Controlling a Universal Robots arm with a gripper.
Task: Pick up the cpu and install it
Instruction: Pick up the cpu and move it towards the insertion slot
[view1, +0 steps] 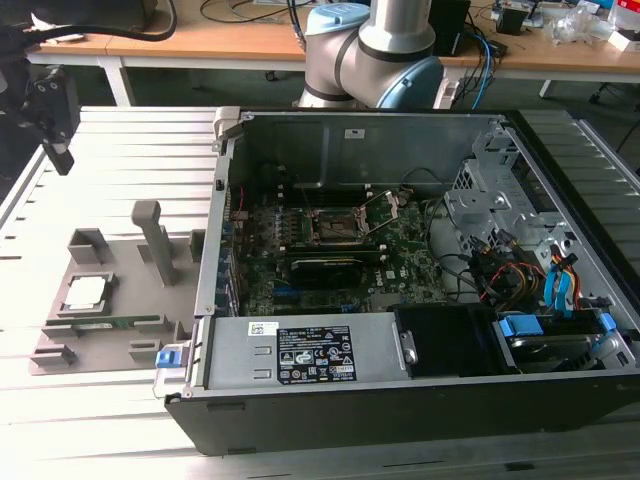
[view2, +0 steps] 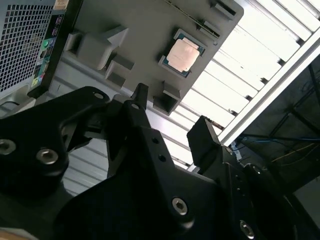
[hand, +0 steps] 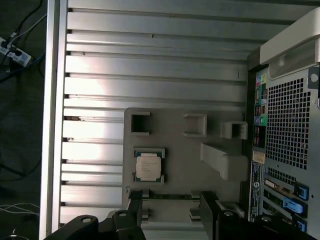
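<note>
Your claw is half open with nothing in it. Both black fingers are bare in both wrist views, and there's only open air in the gap between them. It hangs above the ribbed metal table and touches nothing.

The cpu is beyond the fingertips and well apart from them. It lies flat, shiny metal top up, in a square pocket of the grey tray. In the first wrist view it sits nearer one finger's line than the other, so it's not centred in the gap.

A thin green memory stick sits on edge in a slot of the same tray, between the cpu and the fingertips.

Further out, the tray also carries a few grey blocks and one leaning post. All of them are clear of the claw.

The open computer case lies on its side just beside the tray, on the exterior view's right. Its back panel faces the tray in the first wrist view.

Inside the case, the square black socket with its metal frame sits on the green board, well apart from your claw. I can't tell how its frame is set.

The arm rises behind the case.
</note>
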